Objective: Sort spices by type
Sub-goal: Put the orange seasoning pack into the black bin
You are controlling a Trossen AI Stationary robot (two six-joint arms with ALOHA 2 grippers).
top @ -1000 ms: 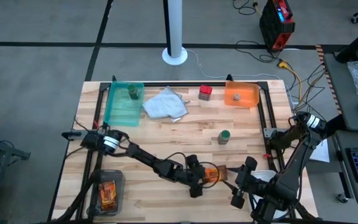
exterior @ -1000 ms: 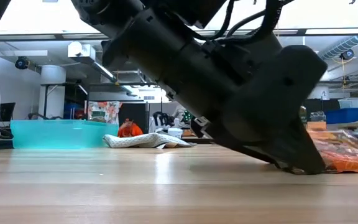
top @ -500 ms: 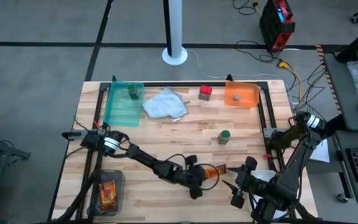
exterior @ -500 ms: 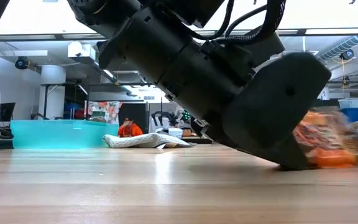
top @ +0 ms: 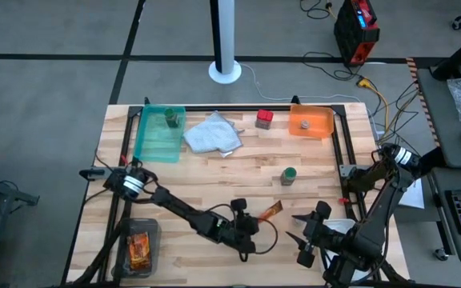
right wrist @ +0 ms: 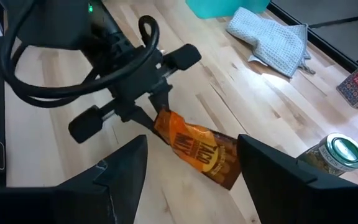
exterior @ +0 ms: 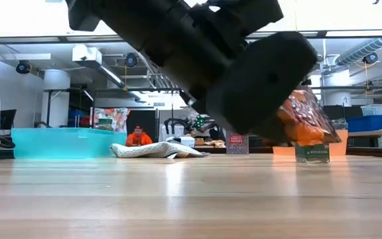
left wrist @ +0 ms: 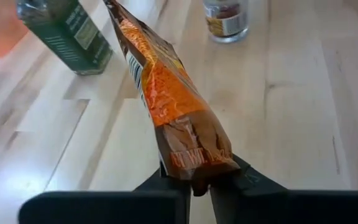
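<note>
I note the orange-brown packet (left wrist: pixel 173 112) held clear of the surface (top: pixel 214 168), near its front edge, pinched at one end by my left pincer (left wrist: pixel 196 183), which is clenched on it. A green-capped jar (top: pixel 289 175) stands just beyond. In the low view most of the packet shows to the right of my left pincer. My right pincer (right wrist: pixel 188 165) waits near the front right, released and grasping nothing, its fingertips in full view.

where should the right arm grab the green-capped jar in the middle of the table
Grip the green-capped jar around its body just under the cap, coming straight down from above. It stands upright with bare wood around it, so the open right gripper has room.
</note>
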